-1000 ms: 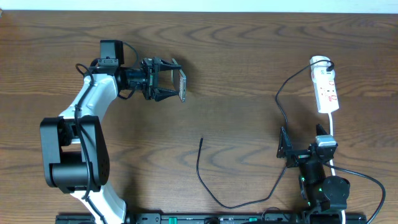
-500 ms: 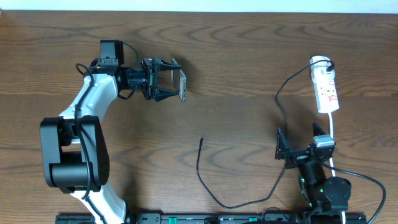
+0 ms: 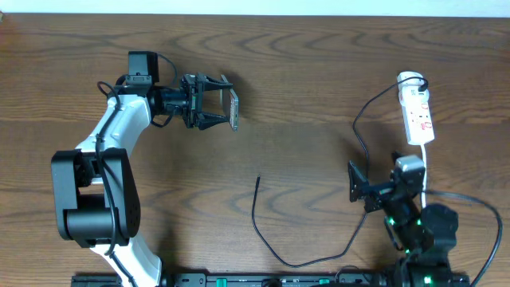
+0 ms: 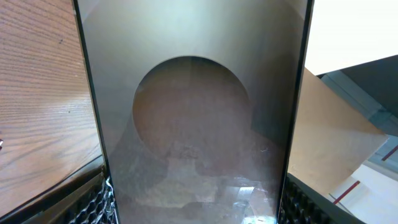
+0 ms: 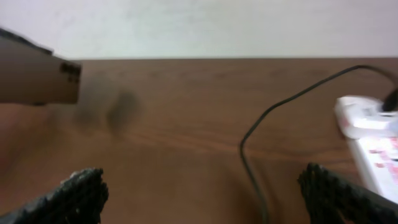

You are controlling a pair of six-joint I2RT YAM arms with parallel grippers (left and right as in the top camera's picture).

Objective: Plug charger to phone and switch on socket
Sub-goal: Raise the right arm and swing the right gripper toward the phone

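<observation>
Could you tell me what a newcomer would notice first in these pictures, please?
Most striking is the flat dark smartphone held on edge by the left gripper at upper left. The thin black charger cable lies loose mid-table, and the white elongated power strip sits far right, beyond the open right gripper.

Spread fingertips [image 5: 81, 193], charger cable [image 5: 242, 152] on wooden table [image 5: 174, 124], socket [image 5: 367, 130] at right
</observation>
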